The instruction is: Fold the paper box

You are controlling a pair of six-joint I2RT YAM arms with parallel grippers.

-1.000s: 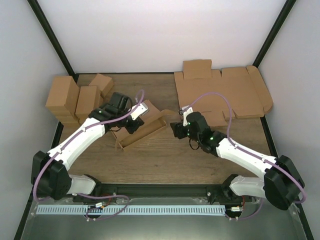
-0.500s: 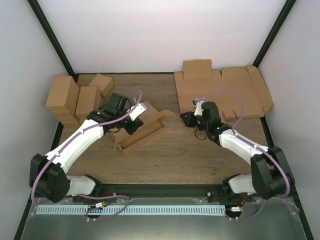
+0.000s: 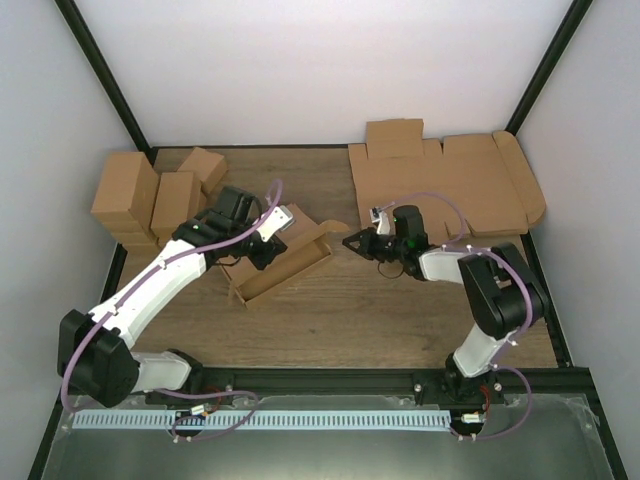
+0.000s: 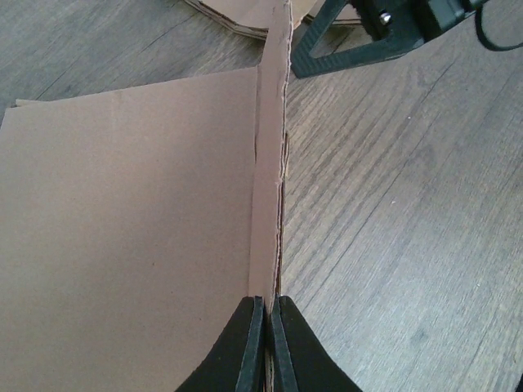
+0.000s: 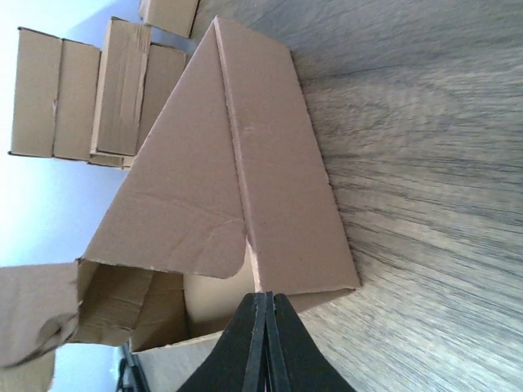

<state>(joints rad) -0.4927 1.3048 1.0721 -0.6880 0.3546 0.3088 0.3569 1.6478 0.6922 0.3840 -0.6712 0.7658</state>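
The paper box [image 3: 283,262] lies slantwise on the counter [image 3: 330,320], left of the middle. It is half made: a shallow open tray with one long wall up and an end flap still loose. The left claw [image 4: 265,314] is pinched tight on the top edge of that upright wall, its two black fingers closed with only the cardboard between them. It has hardly moved in the last second, so the box has kept its place.

The right arm is what has changed. A second ago its elbow stood out wide to the right, with the claw facing the box from further off. Now the arm has tucked in, and the right claw [image 3: 354,242] lies low and level, pointing at the near end of the box [image 5: 245,188]. Its fingers are pressed together with nothing held, as far as its own camera shows, and the tips sit just beside the end wall. I cannot tell whether they touch it.

To me this reads as one arm steadying while the other lines up to push or tuck the end flap. The folding is well short of done.
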